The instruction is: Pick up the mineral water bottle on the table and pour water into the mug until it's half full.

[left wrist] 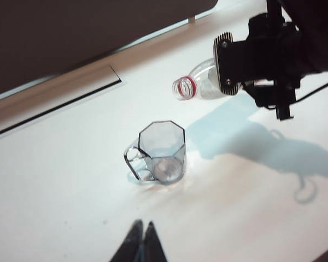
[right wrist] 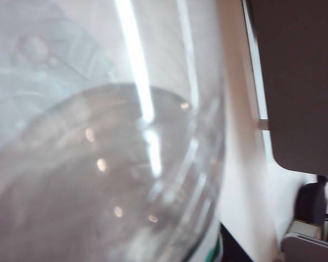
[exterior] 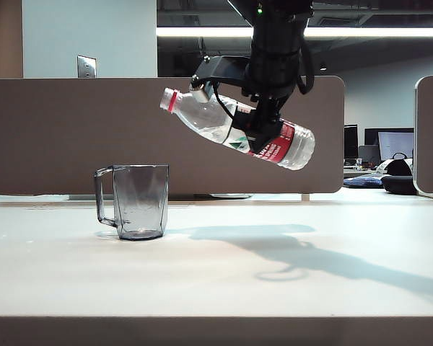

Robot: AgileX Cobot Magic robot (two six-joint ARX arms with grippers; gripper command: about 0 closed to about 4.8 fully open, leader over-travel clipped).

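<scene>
Bottle tilts in right end effector's grip above mug; left end effector closed.

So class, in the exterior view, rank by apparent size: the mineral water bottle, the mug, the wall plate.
1. mineral water bottle, held tilted by the right gripper
2. mug
3. wall plate, farther back, so only apparently smallest

The uncapped mineral water bottle, clear with a red label, hangs tilted in the air, mouth pointing left, above and right of the smoky-grey mug, which stands upright on the counter.
</scene>
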